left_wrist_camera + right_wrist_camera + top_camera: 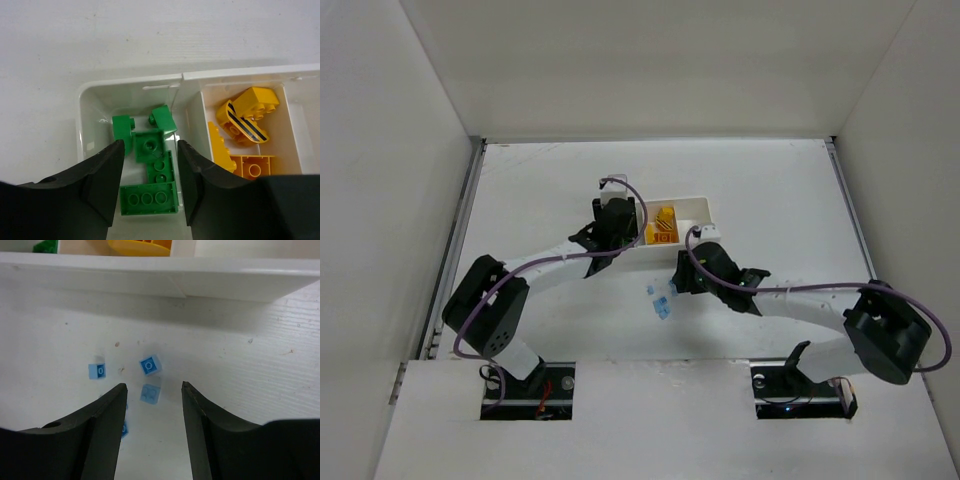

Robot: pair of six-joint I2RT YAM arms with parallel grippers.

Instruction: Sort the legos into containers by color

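The white tray (696,203) lies at the table's middle. In the left wrist view its left compartment (92,107) holds several green legos (149,198) and the middle one holds yellow-orange legos (248,121). My left gripper (150,152) hangs open and empty over the green compartment; it also shows in the top view (617,222). Several pale blue legos (150,365) lie loose on the table just in front of the tray, one (150,393) between my right gripper's open jaws (153,392). The right gripper (678,282) is empty.
The tray's near wall (150,275) runs across the top of the right wrist view. The tray's right compartment (306,130) shows nothing in the part I see. White walls enclose the table on three sides.
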